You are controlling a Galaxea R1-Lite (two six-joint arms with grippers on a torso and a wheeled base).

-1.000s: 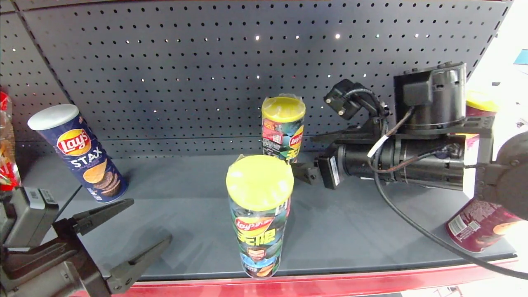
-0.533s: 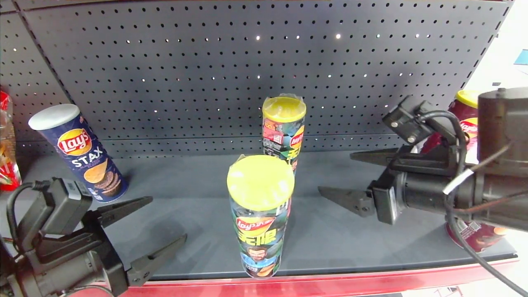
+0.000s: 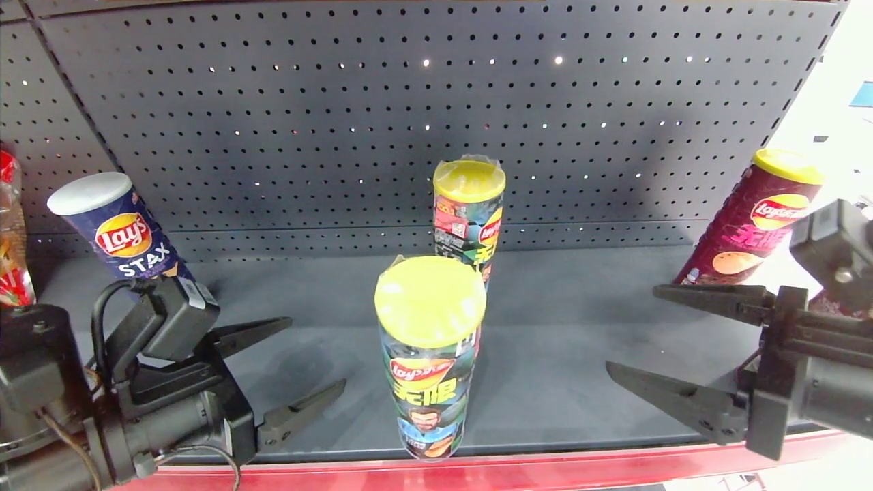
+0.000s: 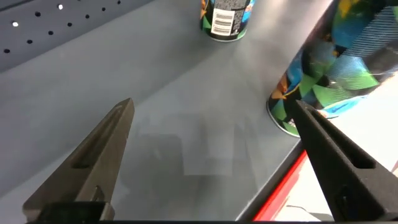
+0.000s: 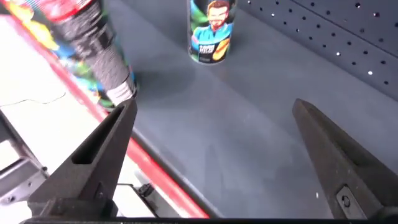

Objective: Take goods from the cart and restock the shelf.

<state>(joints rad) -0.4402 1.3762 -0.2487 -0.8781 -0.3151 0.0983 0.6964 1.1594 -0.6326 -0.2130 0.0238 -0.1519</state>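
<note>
My left gripper [image 3: 316,353] and right gripper [image 3: 633,329] are both empty, fingers spread wide. They hang on either side of the front can [image 3: 430,354], the left one near it and the right one farther off. That yellow-lidded can stands upright at the front edge of the shelf [image 3: 559,341]. Straight behind it, close to the back panel, stands the back can [image 3: 469,211] of the same kind. Well to its left is a blue can [image 3: 116,232], and well to its right two maroon cans [image 3: 757,218].

With 5 cans on the shelf and bare shelf on both sides of the front can, I judge the restocking partly done. Since I hold nothing, the next item must come from the cart. How much is left there I cannot tell.
</note>
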